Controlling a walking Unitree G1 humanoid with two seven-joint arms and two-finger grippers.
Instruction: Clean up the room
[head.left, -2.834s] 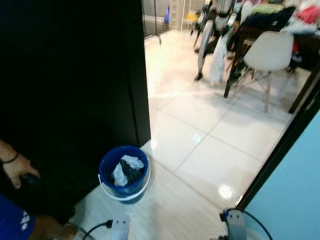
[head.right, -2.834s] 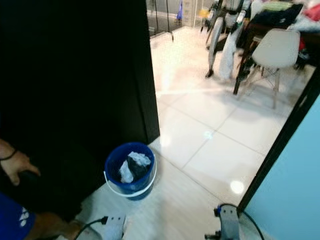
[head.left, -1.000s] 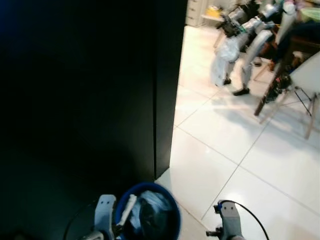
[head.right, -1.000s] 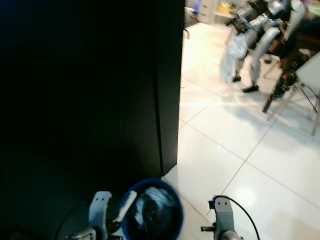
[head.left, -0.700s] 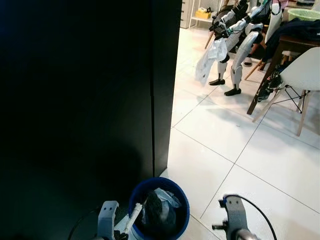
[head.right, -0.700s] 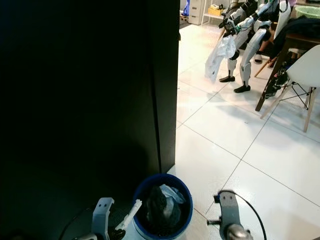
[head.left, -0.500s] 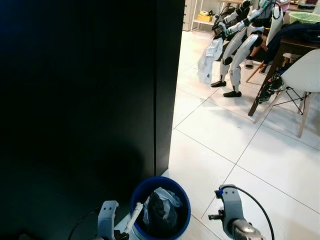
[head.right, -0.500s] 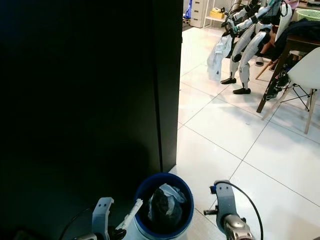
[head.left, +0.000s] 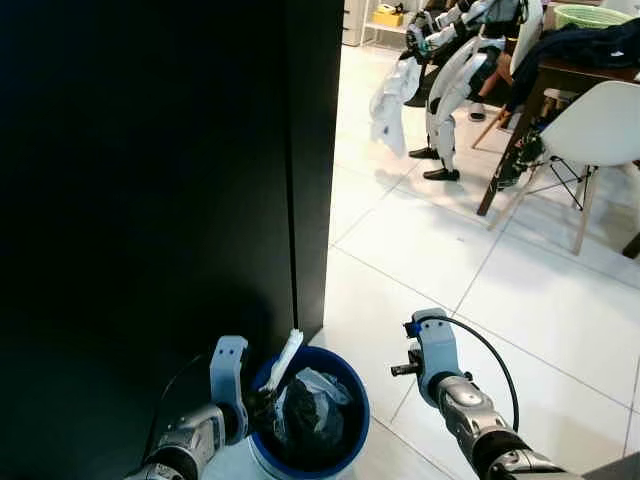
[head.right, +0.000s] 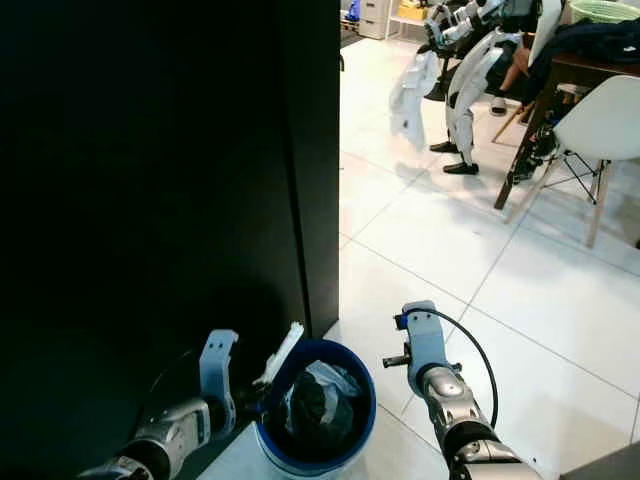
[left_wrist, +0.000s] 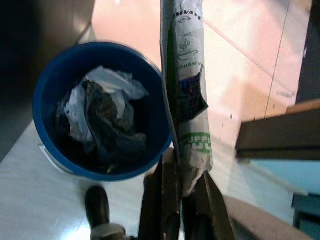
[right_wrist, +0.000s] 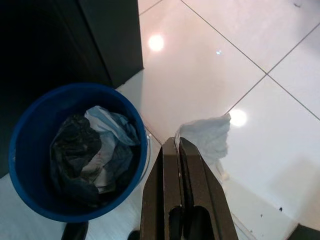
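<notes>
I am looking down at a blue bucket (head.left: 308, 415) on the white tiled floor (head.left: 470, 290), just beside the corner of a tall black cabinet (head.left: 150, 200); dark and pale rubbish (left_wrist: 102, 117) already lies inside it. My left gripper (left_wrist: 182, 187) hangs at the bucket's near rim, its fingers (left_wrist: 212, 202) clenched on the lower end of a crumpled white wrapper (left_wrist: 186, 90) printed in green. The wrapper stands up and leans over the rim. My right gripper (right_wrist: 179, 165) hovers just to the right of the bucket with its fingers (right_wrist: 192, 185) closed on a crumpled white scrap. I judge the step in hand to be dropping the wrapper into the bucket. The risk is a miss: the left wrist view puts the wrapper along the rim rather than over the middle, so letting go here could send it down the outside onto the floor. A long light wrapper might also catch on the rim and hang there. The right wrist view shows something the head views do not make plain: the crumpled white scrap (right_wrist: 205, 137) held in the tips of my right fingers. The head views alone show the wider room: another robot (head.left: 455, 70) standing well away by a white chair (head.left: 595, 135) and a dark surface (head.left: 575, 75) piled with clothes.
</notes>
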